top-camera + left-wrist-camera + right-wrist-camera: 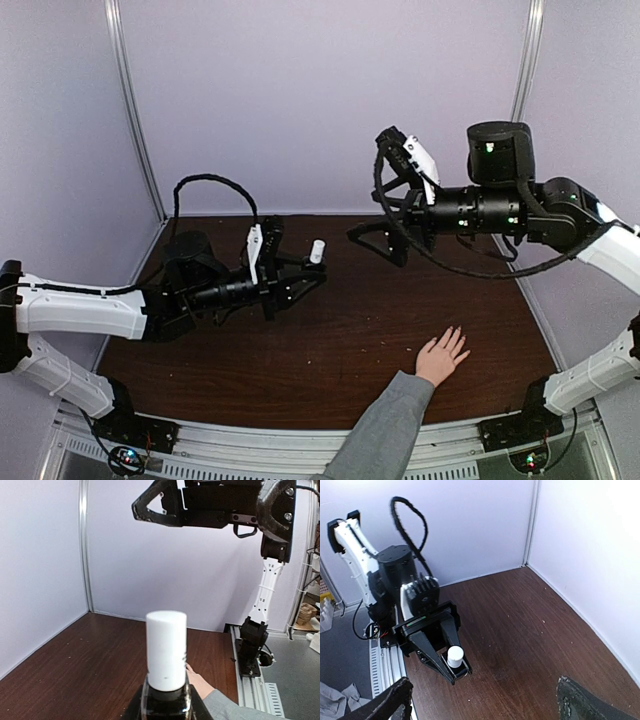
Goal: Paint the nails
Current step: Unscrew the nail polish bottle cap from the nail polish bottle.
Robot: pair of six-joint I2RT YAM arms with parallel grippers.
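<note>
- Top external view: a dark brown wooden table (330, 340) fills the floor, boxed in by pale lilac walls (320, 100) at 9, 12 and 3 o'clock.
- From 3 o'clock the right arm (500, 210) reaches in, raised above the table. The right gripper (485, 702) has its jaws spread wide with nothing between them. In the right wrist view its two black fingertips frame bare wood.
- From 8 o'clock the left arm (90, 305) stretches toward the centre. The left gripper (459, 674) is clamped on a small dark bottle (165, 702).
- From 6 o'clock a grey sleeve (385, 430) comes in. The light-skinned hand (440, 358) lies flat on the wood at about 5 o'clock, fingers spread and pointing toward 1 o'clock, well apart from both grippers.
- Upright in the grip, the bottle carries a plain white cylindrical cap (166, 650). A tiny mark low on the cap is too small to read. In the left wrist view bottle and cap stand in front of the hand and cover most of it.
- Smallest, the nails (458, 333) show only as tiny pale tips at the 1 o'clock end of the hand. Their colour cannot be told.
</note>
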